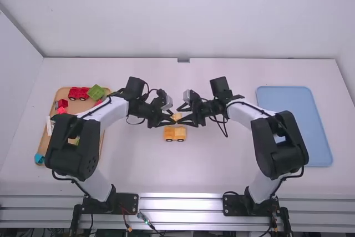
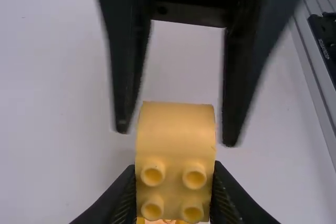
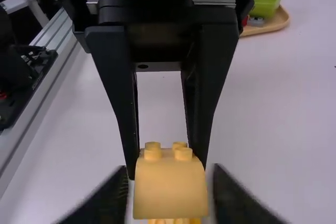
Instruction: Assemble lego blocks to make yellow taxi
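The white table (image 1: 177, 173) lies under everything. Left of the yellow car (image 1: 175, 133), a blue piece (image 1: 39, 159) sits at the wooden tray's (image 1: 39, 149) near end; right of the car is a blue tray (image 1: 319, 151). Just beyond the car, the left gripper (image 1: 172, 117) is closed on a yellow block (image 1: 176, 116), and the right gripper (image 1: 179, 115) stands open around it, gaps both sides. Farther, left of the car, are red wheeled pieces (image 1: 78, 93) and a green block (image 1: 96, 92).
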You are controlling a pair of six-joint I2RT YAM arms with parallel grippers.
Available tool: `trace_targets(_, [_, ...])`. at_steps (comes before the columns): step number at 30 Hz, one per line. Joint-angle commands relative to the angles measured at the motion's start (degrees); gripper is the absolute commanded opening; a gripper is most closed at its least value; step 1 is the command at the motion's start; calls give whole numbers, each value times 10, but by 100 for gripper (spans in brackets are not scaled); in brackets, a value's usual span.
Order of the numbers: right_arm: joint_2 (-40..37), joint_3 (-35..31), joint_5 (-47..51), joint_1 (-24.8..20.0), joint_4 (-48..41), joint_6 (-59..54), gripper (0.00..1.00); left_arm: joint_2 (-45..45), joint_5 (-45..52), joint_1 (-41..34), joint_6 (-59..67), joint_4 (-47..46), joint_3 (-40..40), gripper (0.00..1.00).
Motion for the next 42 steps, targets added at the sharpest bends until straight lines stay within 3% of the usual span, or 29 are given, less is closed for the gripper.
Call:
trace_targets(1, [2,6,-5,3,5,0,100,4,1,-2,-4,-2,10,23])
trace_targets(9, [1,7,32,-12,30,51,99,1,-194,2,-7,-58,14,22])
trace_targets(13, [1,7,42,-28,31,64,99,-1,-311,7,-5,-132,40,9])
trace_targets(17, [1,7,40,-42,29,64,99,-1,-391,7,-6,-174,62,5])
trace_targets(23, [1,7,40,-47,28,64,99,-1,-447,23,-11,-190,58,2])
trace_targets(27, [1,7,42,-47,45,64,99,-1,-406,37,-16,-211,58,2])
trace_targets(33, [1,7,71,-47,94,121,99,-1,-374,29,-165,-176,58,2])
trace_targets(38, [1,7,120,-46,118,156,99,-1,-520,5,-381,-106,46,2])
trace_targets(42, [1,7,121,-49,120,156,99,-1,-555,-14,-480,-75,39,2])
